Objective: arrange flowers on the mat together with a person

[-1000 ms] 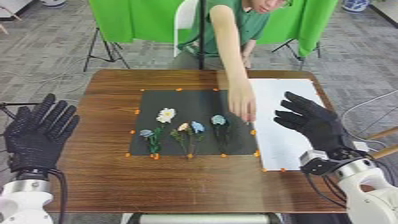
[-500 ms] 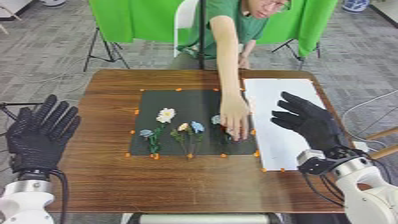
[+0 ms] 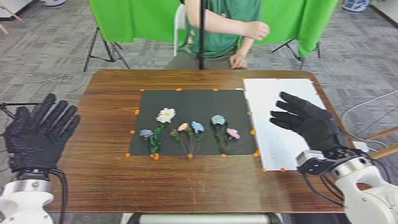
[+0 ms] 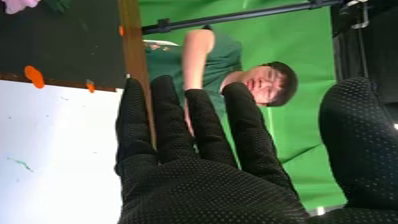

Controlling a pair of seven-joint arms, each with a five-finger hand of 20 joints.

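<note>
Person's hand [image 3: 256, 30] withdrawn; 1 seemingly pink flower [image 3: 233, 133] on mat [image 3: 188, 102]; left hand [image 3: 37, 131], right hand [image 3: 309, 121]: fingers apart.

Green cloth [image 3: 138, 22], grey floor [image 3: 49, 62], perhaps carpeted

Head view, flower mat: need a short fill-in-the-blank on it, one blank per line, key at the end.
The flower on the dark mat closest to the paper sheet is ____.
The largest flower head is ____.
The robot hand partly over the sheet is the ____ one.
The curtain beyond the table is ____.

Missing words: pink; white; right; green.
</note>
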